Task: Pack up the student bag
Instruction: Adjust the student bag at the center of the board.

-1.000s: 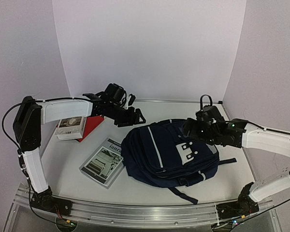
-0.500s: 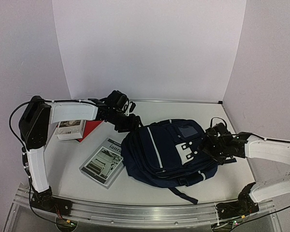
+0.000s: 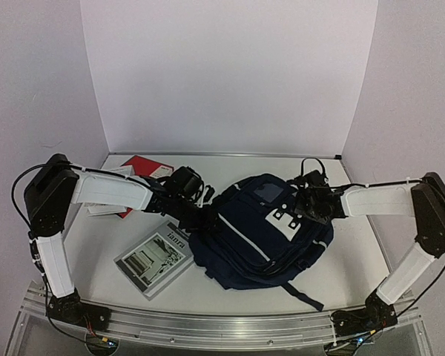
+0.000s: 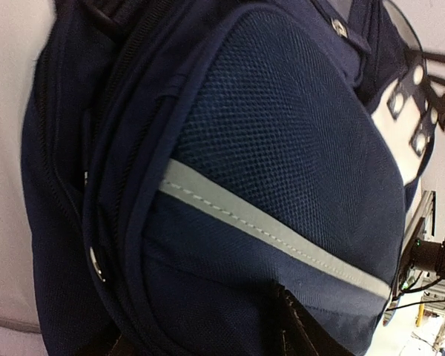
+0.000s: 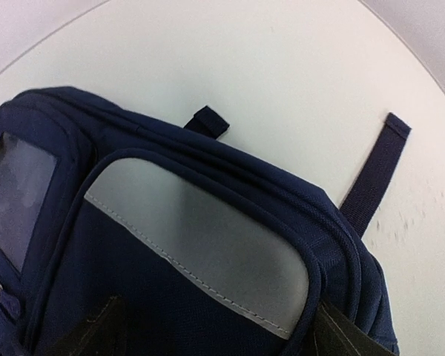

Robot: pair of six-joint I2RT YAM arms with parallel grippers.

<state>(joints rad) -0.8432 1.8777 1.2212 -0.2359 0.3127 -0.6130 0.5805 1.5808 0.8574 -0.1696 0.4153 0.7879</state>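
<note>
The student bag (image 3: 259, 233) is lying flat in the middle of the table (image 3: 360, 256), and it is judged not yet opened; a magazine (image 3: 150, 257) is seen just beside it on the left; the step in hand is judged to be the steadying of the bag from both sides, so the soft fabric should be gripped near a seam, not pushed; the right gripper (image 3: 311, 202) is spread wide across the grey-panelled pocket, nothing being held; the left gripper (image 3: 202, 213) is pressed against the bag's side, but its opening cannot be told.
</note>
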